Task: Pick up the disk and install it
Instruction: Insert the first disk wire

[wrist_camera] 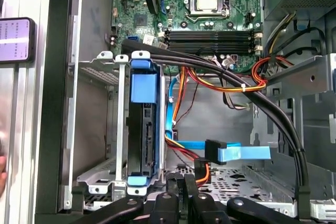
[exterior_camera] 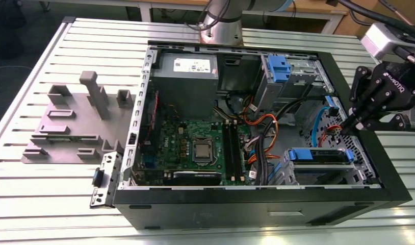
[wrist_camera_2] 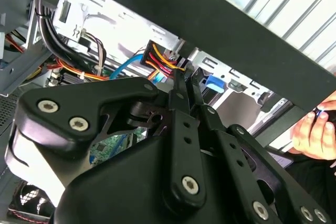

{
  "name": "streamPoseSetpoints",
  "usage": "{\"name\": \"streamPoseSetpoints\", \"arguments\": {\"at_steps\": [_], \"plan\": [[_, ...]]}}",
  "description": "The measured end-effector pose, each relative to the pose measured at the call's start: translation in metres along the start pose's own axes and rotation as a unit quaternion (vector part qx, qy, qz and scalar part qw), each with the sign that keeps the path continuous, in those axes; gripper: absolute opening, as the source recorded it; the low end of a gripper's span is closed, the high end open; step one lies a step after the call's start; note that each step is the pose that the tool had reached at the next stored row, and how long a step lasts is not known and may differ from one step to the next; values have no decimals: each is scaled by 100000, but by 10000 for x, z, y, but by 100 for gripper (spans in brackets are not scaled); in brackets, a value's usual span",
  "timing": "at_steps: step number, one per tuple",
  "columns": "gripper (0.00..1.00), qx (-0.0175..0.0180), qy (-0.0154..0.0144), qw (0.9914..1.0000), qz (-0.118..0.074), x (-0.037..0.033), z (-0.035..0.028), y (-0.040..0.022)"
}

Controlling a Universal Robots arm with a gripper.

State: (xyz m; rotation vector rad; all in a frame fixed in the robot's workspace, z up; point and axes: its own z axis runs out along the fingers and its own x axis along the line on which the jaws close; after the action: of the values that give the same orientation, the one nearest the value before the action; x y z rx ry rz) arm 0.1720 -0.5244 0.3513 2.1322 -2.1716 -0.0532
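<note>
One open computer case [exterior_camera: 262, 209] lies on my slatted table [exterior_camera: 30, 214] and holds nearly everything. Outside it, at nine o'clock in the exterior view, sits a grey moulded block [exterior_camera: 71, 122]. Inside, at eleven o'clock, is a grey metal box [exterior_camera: 187, 76]. The green circuit board [exterior_camera: 193, 143] lies just below it, toward seven o'clock. Past the centre, orange, black and blue cables [exterior_camera: 258, 138] tangle between the board and the drive bays.

At one o'clock a metal cage [exterior_camera: 299, 76] carries a bare blue tab [exterior_camera: 279, 69]. At five o'clock a second metal bay [exterior_camera: 292, 173] holds the disk [exterior_camera: 319, 155]. In the first wrist view the disk [wrist_camera: 143, 129] stands on edge inside that bay, with its blue frame showing at both ends.

My gripper [exterior_camera: 343, 128] hangs at three o'clock, just inside the case's rim and apart from the disk. Its fingers are drawn narrow, side by side. A flat blue cable with a black plug [wrist_camera: 210, 153] crosses close in front of them.

In the second wrist view a person's hand [wrist_camera_2: 315, 127] shows beyond the case wall.
</note>
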Motion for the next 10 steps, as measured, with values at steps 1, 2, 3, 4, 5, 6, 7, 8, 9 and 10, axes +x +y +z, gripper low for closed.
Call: {"name": "streamPoseSetpoints", "arguments": {"at_steps": [1, 2, 3, 4, 5, 6, 7, 8, 9, 10], "plan": [[17, 154, -8, 100000, 6, 1, 2, 15], [17, 382, -8, 99999, 18, 3, 4, 32], [17, 662, -14, 99998, 28, 5, 6, 53], [17, 967, -18, 99995, 46, 8, 8, 74], [17, 1289, -29, 99992, 60, 10, 11, 94], [17, 1594, -39, 99987, 68, 13, 13, 109], [17, 1852, -34, 99983, 51, 17, 15, 121], [17, 2045, -44, 99979, 7, 23, 18, 129], [17, 2216, -30, 99975, -37, 32, 21, 137], [17, 2346, -30, 99972, -68, 42, 26, 146]]}}
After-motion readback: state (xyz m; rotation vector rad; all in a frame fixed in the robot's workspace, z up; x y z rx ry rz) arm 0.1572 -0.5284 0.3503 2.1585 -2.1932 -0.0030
